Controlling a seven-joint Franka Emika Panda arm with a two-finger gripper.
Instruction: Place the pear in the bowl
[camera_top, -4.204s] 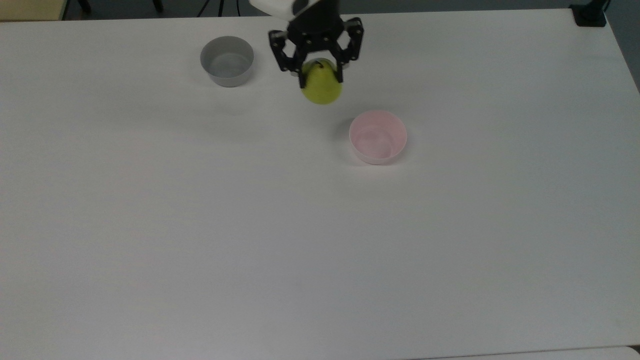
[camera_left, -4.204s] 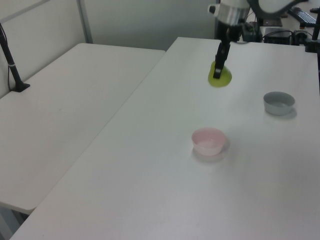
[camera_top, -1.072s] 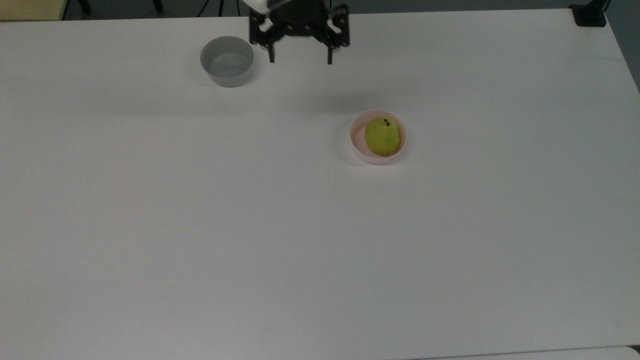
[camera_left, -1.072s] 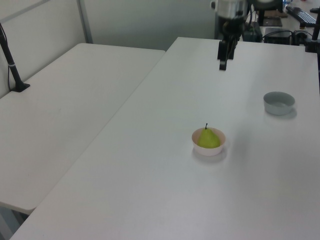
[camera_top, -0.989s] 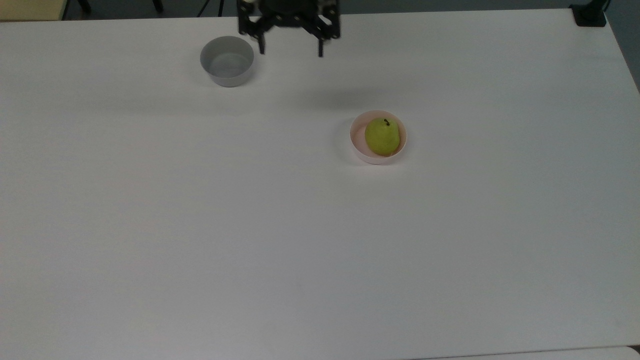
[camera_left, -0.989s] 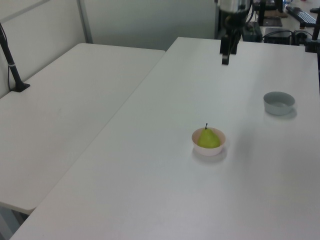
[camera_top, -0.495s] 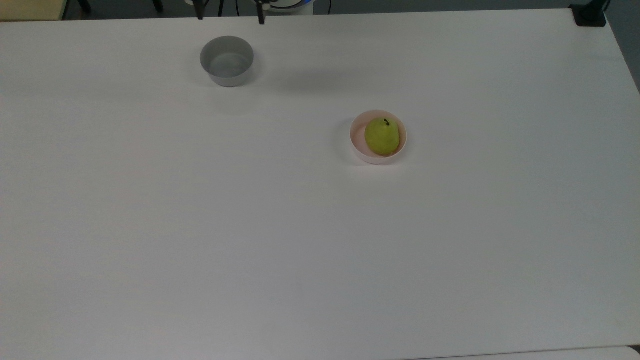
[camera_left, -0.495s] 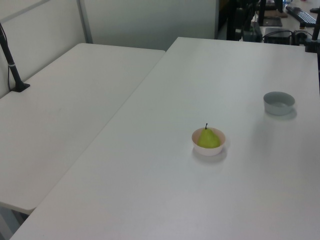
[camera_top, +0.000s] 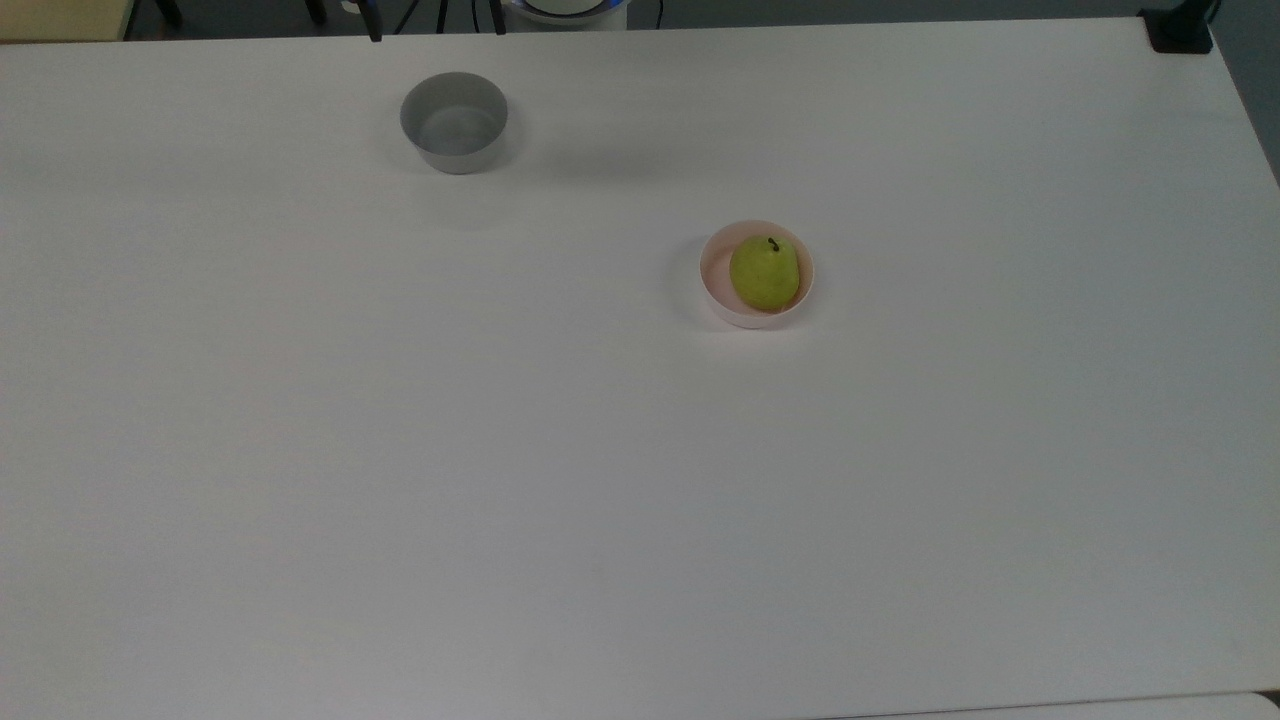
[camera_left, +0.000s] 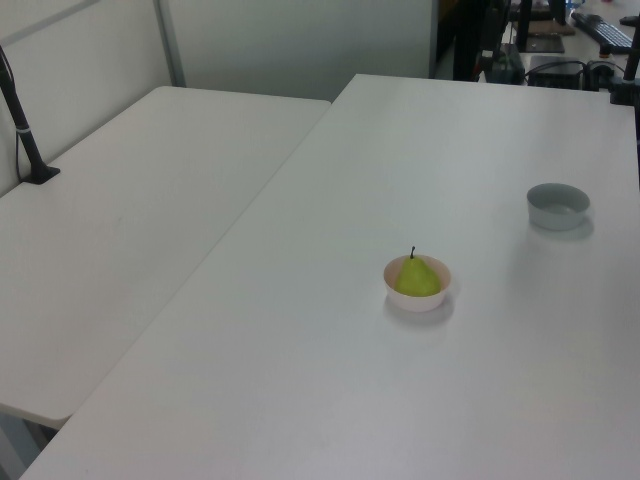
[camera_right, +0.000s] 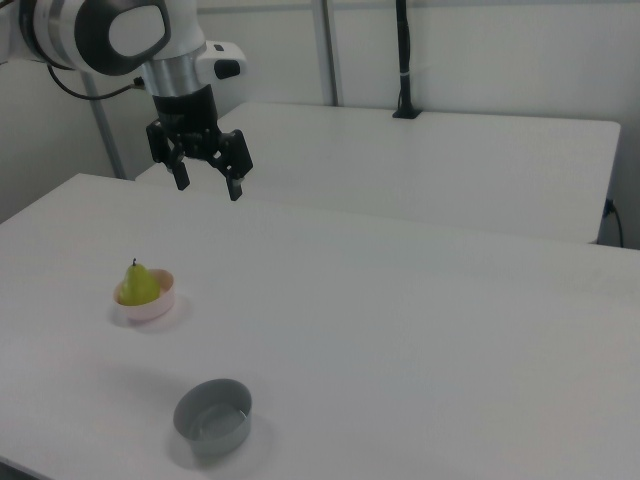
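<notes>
The pear (camera_top: 765, 273) sits inside the pink bowl (camera_top: 712, 290); the gripper (camera_right: 208, 185) hangs high, fingers apart and empty. Placement looks finished, probably nothing remains.

White-and-black arm (camera_right: 110, 35) ends in black pincer (camera_right: 208, 184).

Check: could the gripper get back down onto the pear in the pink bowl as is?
Probably yes. The gripper hangs open above the table; the pear sits stem-up in the bowl, nothing over it.
</notes>
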